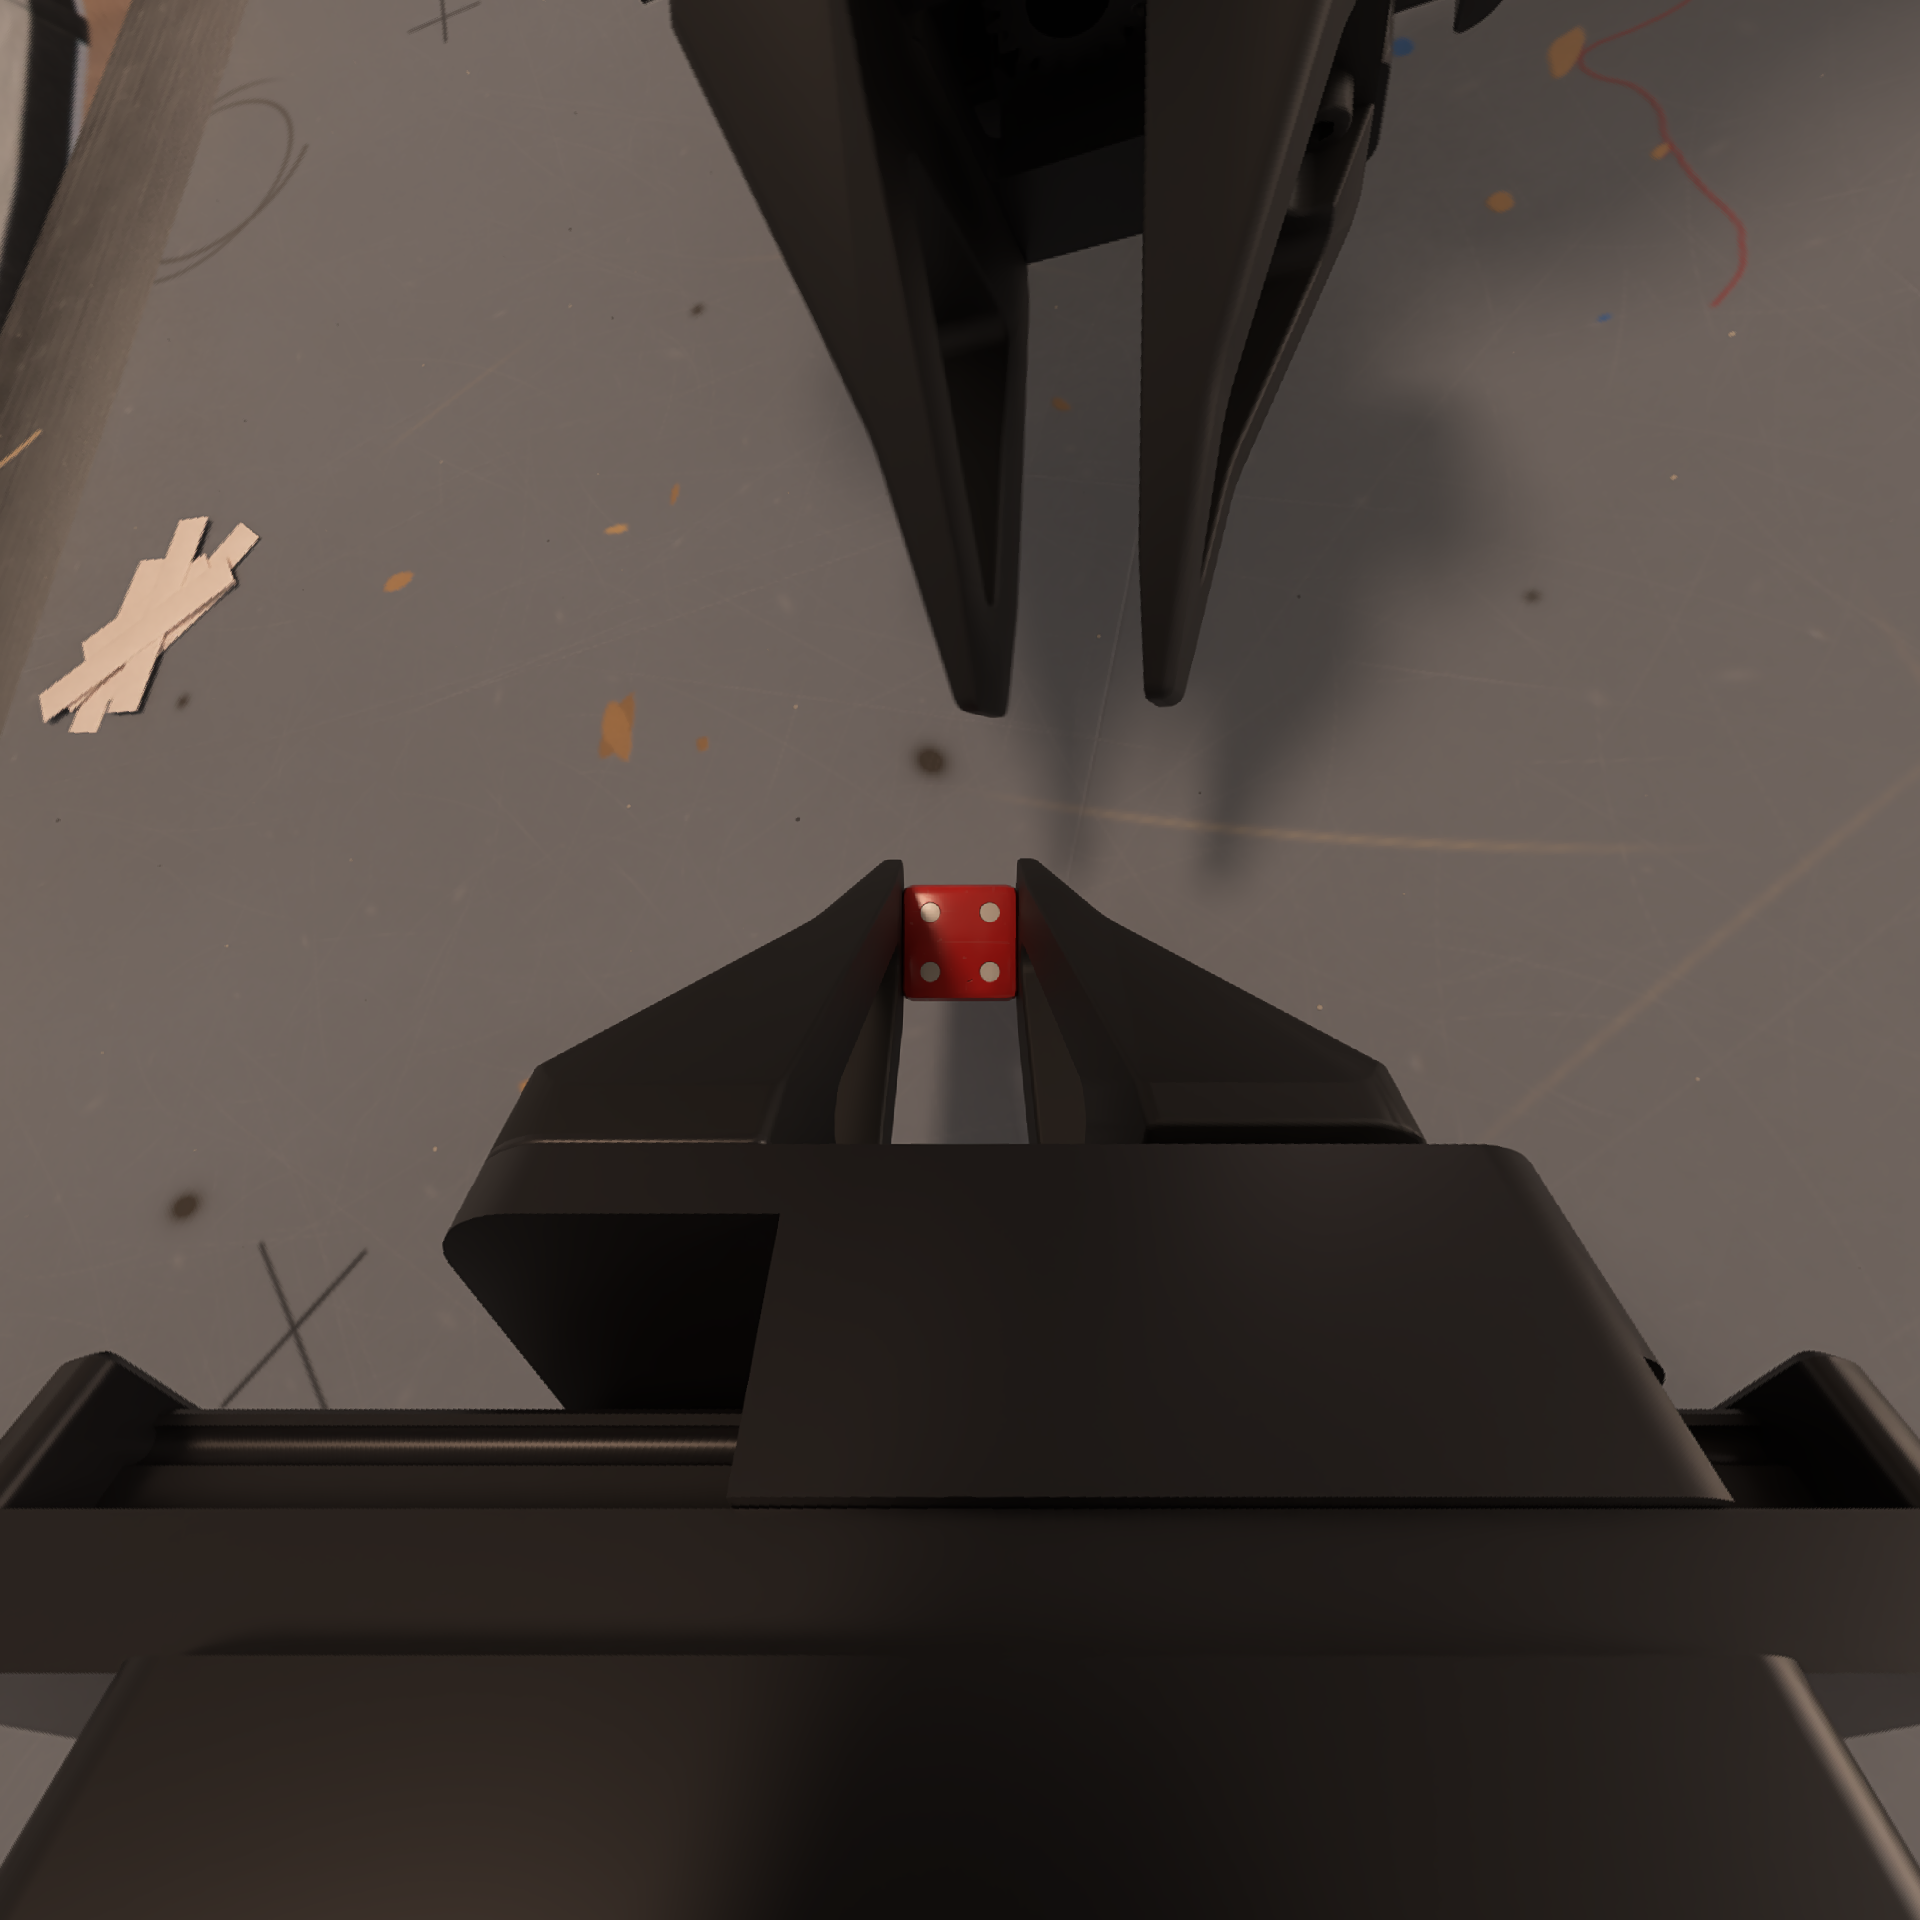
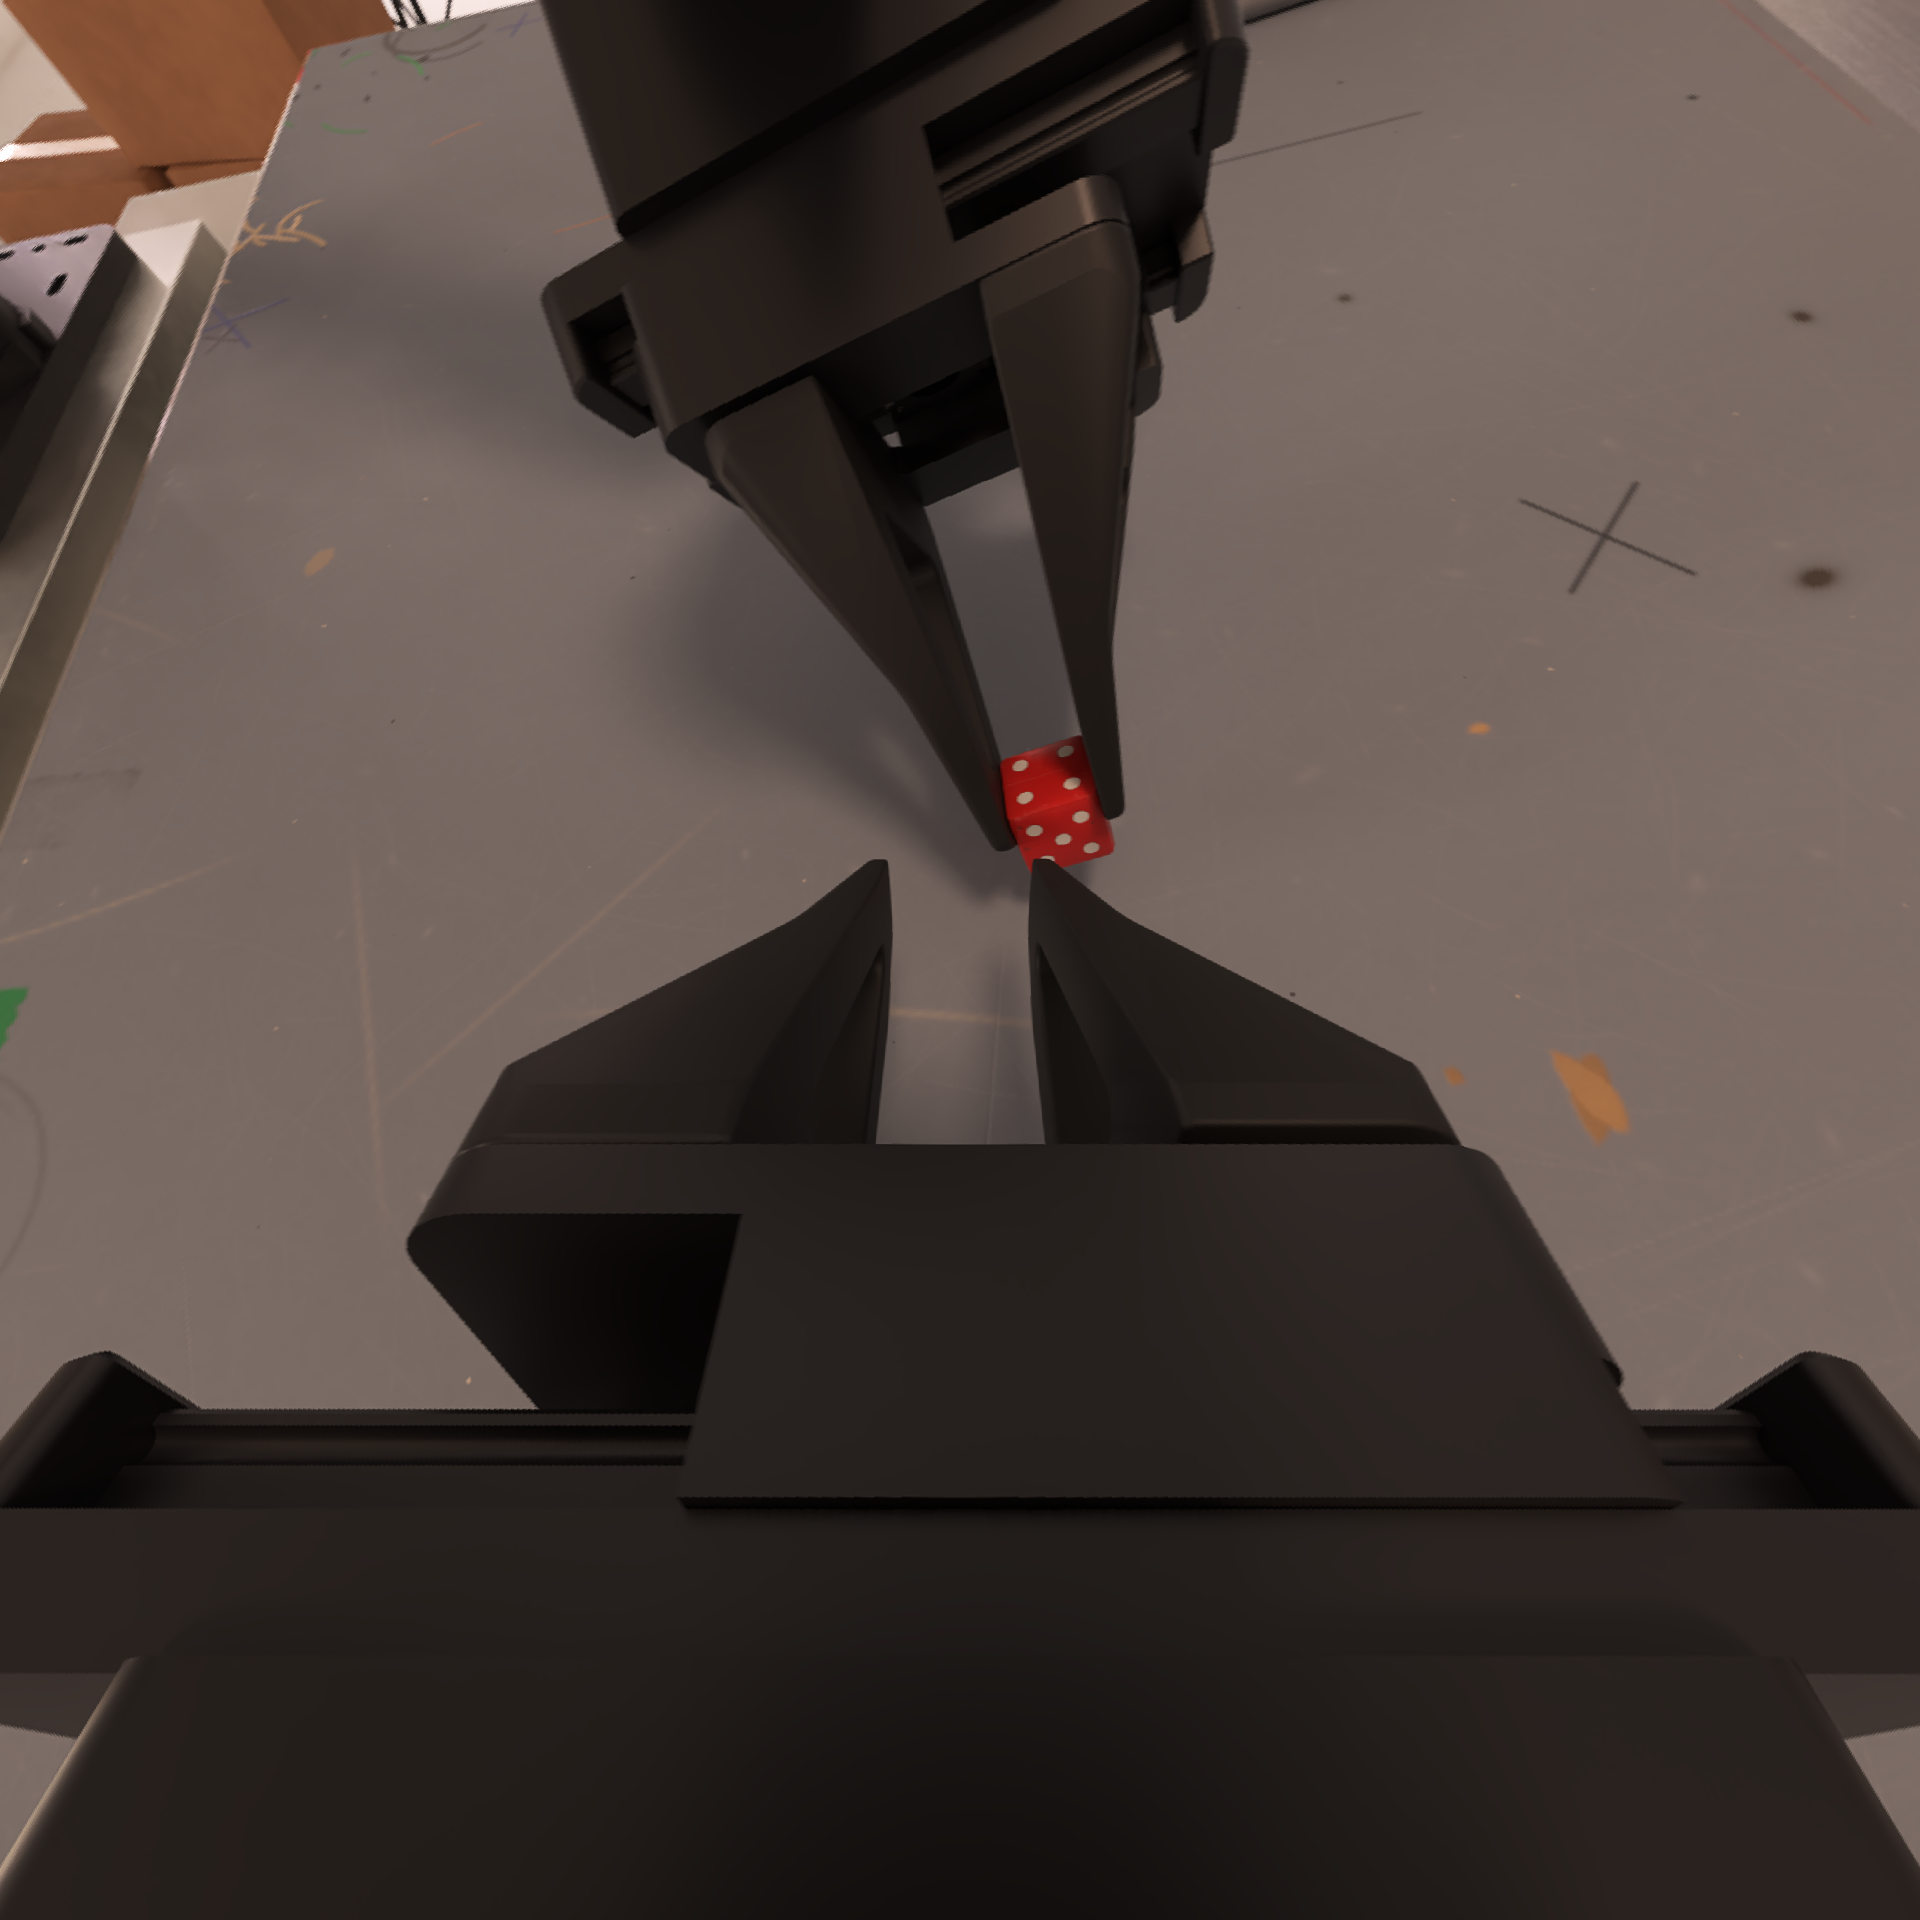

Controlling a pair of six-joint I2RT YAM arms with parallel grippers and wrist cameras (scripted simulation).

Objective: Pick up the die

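— Left gripper (image 1: 959,868) clamps the red die (image 1: 959,941) between its fingertips, one pad on each side face; four-pip face toward our wrist camera.

— Die on the grey table (image 1: 1455,935) or clear of it? Clear of it.

— Right gripper (image 2: 959,868): fingers narrowly parted, holding nothing, tips just short of the die.

— So the left is the arm to lift, we judge; straight up.

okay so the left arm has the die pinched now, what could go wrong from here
1. The left gripper holds the red die only at its fingers' very tips, so it may slip or twist out when lifted.
2. The right gripper is open, with one tip close to the die; either arm moving might knock it loose.
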